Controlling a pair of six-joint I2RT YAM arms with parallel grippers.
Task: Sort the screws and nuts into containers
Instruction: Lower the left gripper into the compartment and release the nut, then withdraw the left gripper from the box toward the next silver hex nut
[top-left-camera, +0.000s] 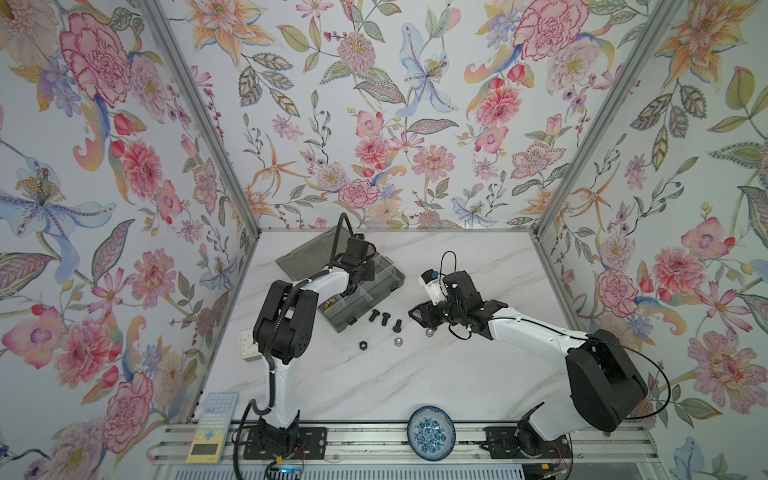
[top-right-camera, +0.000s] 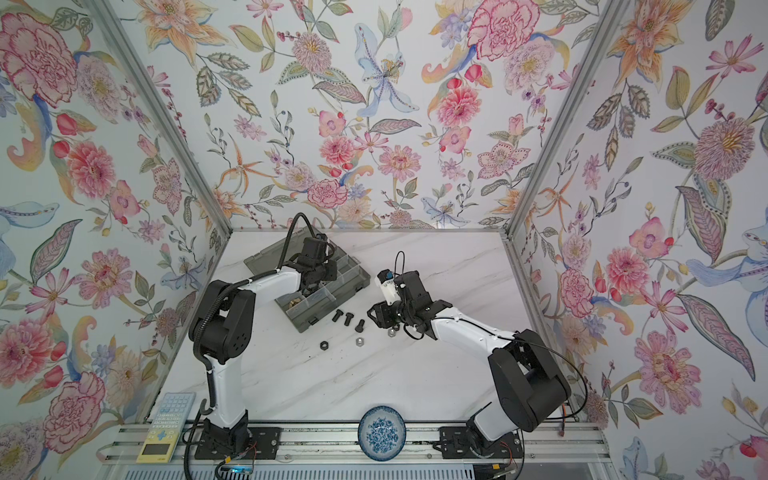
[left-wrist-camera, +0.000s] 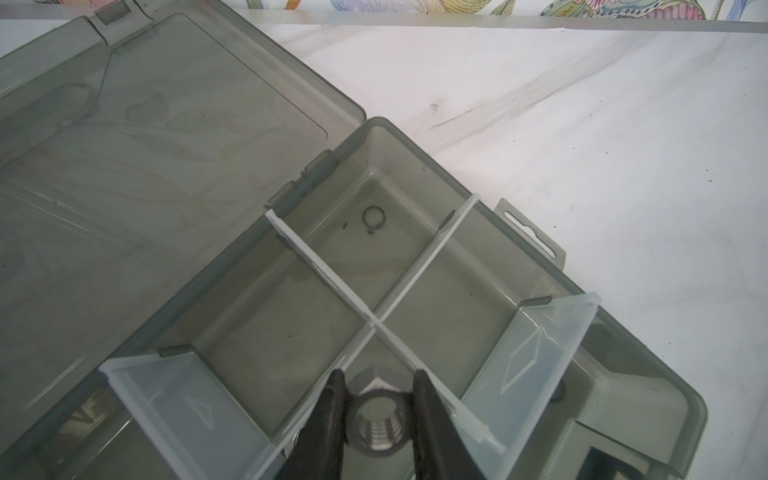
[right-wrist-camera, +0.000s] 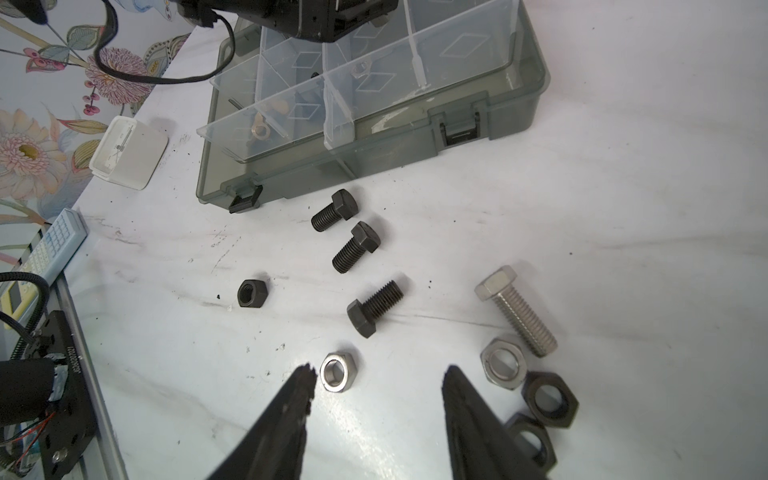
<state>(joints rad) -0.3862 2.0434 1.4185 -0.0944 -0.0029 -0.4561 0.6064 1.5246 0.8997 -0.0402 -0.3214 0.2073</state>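
Pinching a silver hex nut (left-wrist-camera: 379, 428), left gripper (left-wrist-camera: 378, 374) should centre over its compartment (left-wrist-camera: 376, 353) before releasing; right gripper (right-wrist-camera: 379, 370) spread.

The left gripper (left-wrist-camera: 379, 376) clamps a silver threaded hex nut (left-wrist-camera: 379, 424) over a smoky grey translucent organizer box (left-wrist-camera: 270, 332), just short of where its pale dividers (left-wrist-camera: 324, 274) cross. A small dark ring (left-wrist-camera: 374, 218) lies in a farther compartment. The hinged lid (left-wrist-camera: 145, 166) lies open on the white marble table (left-wrist-camera: 582, 124).

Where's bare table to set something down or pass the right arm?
Free: the wide stretch between the loose nuts and the blue dish; also right of the box, toward the back. Crowded: the bolts before the box.
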